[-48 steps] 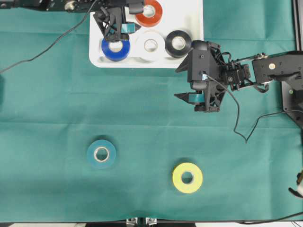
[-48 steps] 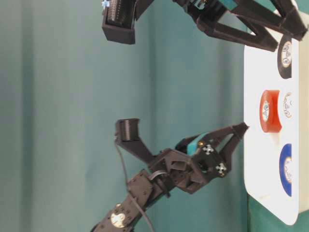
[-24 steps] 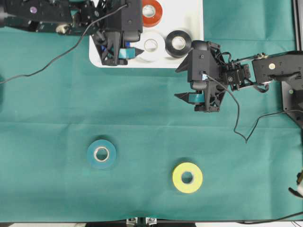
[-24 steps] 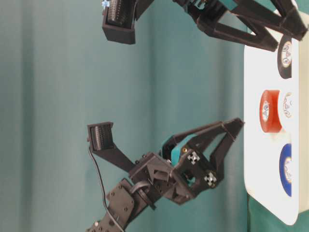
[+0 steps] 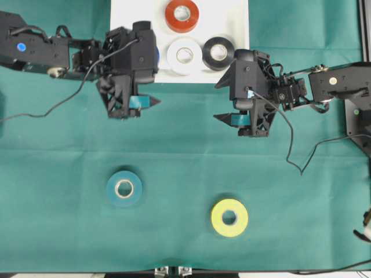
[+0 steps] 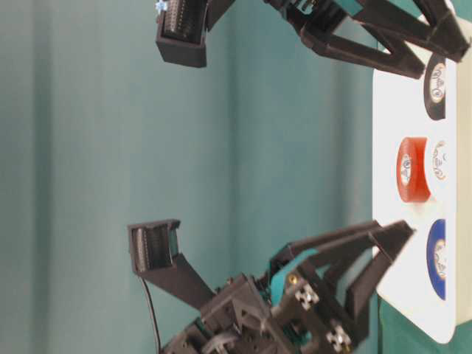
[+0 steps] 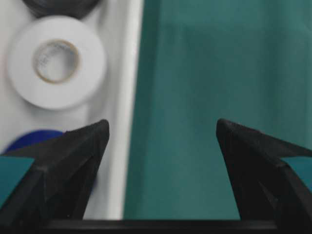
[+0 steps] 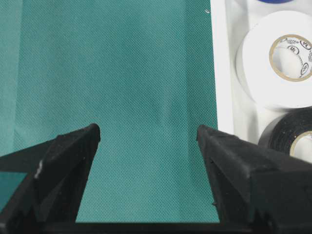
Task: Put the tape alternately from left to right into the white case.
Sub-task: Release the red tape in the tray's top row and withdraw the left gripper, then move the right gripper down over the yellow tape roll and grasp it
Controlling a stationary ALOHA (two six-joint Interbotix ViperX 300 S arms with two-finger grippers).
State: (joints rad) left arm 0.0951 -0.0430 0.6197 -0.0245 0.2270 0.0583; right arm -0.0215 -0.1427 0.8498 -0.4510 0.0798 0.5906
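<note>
The white case at the top of the overhead view holds a red-orange tape roll, a white one and a black one. A blue roll also lies in it, hidden overhead by my left arm. On the cloth lie a teal roll and a yellow roll. My left gripper hangs open and empty over the case's near rim, one finger above the blue roll. Just in front of the case's near right corner, my right gripper is open and empty above bare cloth.
Green cloth covers the table. Black cables trail from both arms, one curling at the right. The right arm's base stands at the right edge. The teal and yellow rolls lie well apart near the front.
My left gripper has drawn back from over the red and blue rolls to the case's near edge, staying open and empty. The right arm has not moved.
</note>
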